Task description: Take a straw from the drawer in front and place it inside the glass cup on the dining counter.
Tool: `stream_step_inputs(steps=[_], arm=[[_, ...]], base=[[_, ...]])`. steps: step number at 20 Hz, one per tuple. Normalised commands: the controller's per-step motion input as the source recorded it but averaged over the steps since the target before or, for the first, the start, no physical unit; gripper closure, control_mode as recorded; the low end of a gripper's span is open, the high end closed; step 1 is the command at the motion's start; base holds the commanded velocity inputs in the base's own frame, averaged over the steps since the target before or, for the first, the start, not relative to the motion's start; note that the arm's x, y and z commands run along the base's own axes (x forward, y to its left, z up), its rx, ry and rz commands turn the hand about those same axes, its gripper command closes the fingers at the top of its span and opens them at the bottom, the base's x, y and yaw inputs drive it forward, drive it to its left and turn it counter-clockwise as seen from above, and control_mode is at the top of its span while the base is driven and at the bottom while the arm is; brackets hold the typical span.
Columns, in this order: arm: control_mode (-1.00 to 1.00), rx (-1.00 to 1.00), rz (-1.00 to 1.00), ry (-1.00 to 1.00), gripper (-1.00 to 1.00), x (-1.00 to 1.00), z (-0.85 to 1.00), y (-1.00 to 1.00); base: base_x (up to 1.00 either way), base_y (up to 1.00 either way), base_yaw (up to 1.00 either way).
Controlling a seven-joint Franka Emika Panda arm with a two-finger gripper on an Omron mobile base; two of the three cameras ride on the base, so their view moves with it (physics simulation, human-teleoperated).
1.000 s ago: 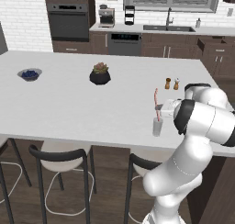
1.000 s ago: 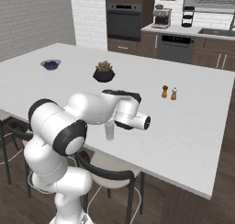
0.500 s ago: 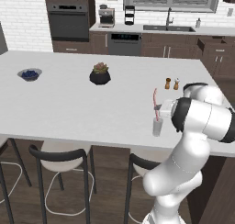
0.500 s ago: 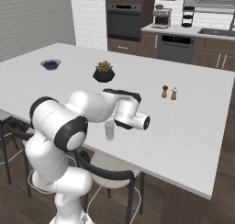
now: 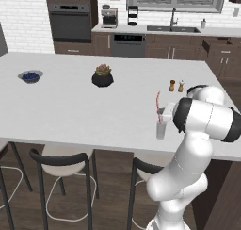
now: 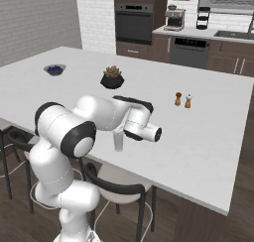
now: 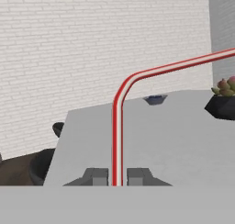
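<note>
The straw (image 5: 158, 105), red-pink with a pale stripe and a bent top, is pinched between the two dark fingertips of the gripper (image 7: 117, 176), whose jaws are pressed against its stem. Its lower end is held at the rim of the glass cup (image 5: 161, 129), with the bent top rising above the rim. The glass cup is placed upright on the dining counter (image 5: 70, 106), close to the near edge where the black-framed bar stools (image 5: 63, 165) are tucked. Farther back on the same counter from the cup, two small shakers (image 5: 176, 86), a dark potted succulent (image 5: 102, 76) and a bowl of blueberries (image 5: 30, 76) are set well apart.
</note>
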Motion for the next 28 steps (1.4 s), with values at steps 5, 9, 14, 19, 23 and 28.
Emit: stream_step_inputs(steps=[5, 9, 14, 19, 23, 28], arm=[[-1.00, 0.00, 0.00, -0.05, 1.00, 0.03, -0.08, 0.00], [-1.00, 0.00, 0.00, -0.06, 1.00, 0.00, -0.03, 0.00], [-1.00, 0.00, 0.00, -0.05, 1.00, -0.08, -0.03, 0.00], [-1.00, 0.00, 0.00, -0.01, 1.00, -0.18, 0.00, 0.00], [-1.00, 0.00, 0.00, 0.00, 1.00, -0.16, -0.05, -0.01], [-1.00, 0.00, 0.00, 0.00, 1.00, -0.04, -0.11, -0.01]], base=[[0.00, 0.00, 0.00], [0.00, 0.00, 0.00], [0.00, 0.00, 0.00], [0.00, 0.00, 0.00], [0.00, 0.00, 0.00], [0.00, 0.00, 0.00]])
